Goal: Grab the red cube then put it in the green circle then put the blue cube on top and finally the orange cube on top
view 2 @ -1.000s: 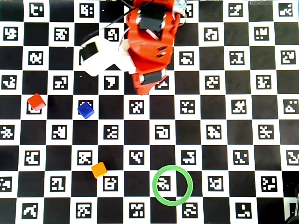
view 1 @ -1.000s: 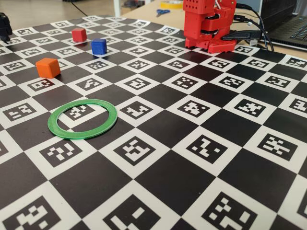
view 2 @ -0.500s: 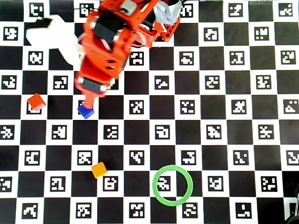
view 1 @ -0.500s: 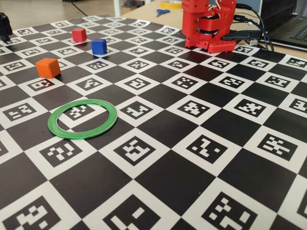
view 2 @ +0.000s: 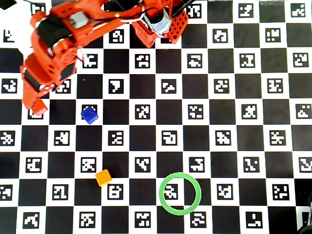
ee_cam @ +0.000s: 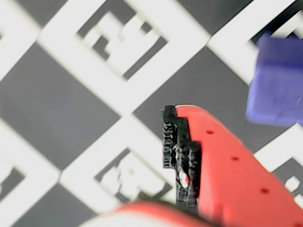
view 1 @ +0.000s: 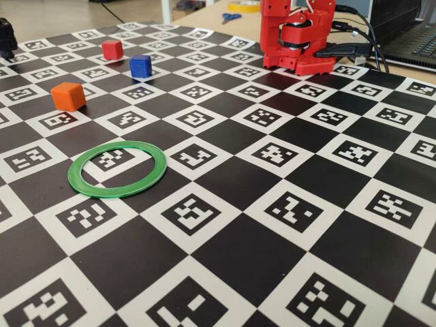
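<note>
Red cube: small, matte, plain faces, on checkerboard marker mat at far left of fixed view, just beyond blue cube; orange cube nearer camera. Green circle: thin flat ring, centre empty, well apart from cubes. Gripper: red fingers with black ribbed pad, over mat beside blue cube; holds nothing visible, opening cannot tell.

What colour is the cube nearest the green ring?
Bright orange: the orange cube shows best in the overhead view, left of the green ring.
</note>
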`<state>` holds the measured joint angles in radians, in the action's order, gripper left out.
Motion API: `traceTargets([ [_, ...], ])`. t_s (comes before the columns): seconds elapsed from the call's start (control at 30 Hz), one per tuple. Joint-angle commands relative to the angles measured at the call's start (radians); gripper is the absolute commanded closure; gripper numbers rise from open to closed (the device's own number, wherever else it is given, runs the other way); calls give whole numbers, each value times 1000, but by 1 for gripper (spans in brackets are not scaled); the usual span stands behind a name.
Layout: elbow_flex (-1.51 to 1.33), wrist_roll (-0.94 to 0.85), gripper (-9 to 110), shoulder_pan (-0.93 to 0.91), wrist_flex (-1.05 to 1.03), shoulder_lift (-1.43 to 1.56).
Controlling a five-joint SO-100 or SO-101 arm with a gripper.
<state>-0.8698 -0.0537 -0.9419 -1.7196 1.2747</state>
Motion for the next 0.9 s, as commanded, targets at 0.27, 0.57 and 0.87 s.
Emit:
traceTargets([
  [0.27,44,2,61,-34,40,-107],
  [0.57,-71,-12,60,-52,164,-143],
  [0.87,-268,-26,60,-75,324,-143],
])
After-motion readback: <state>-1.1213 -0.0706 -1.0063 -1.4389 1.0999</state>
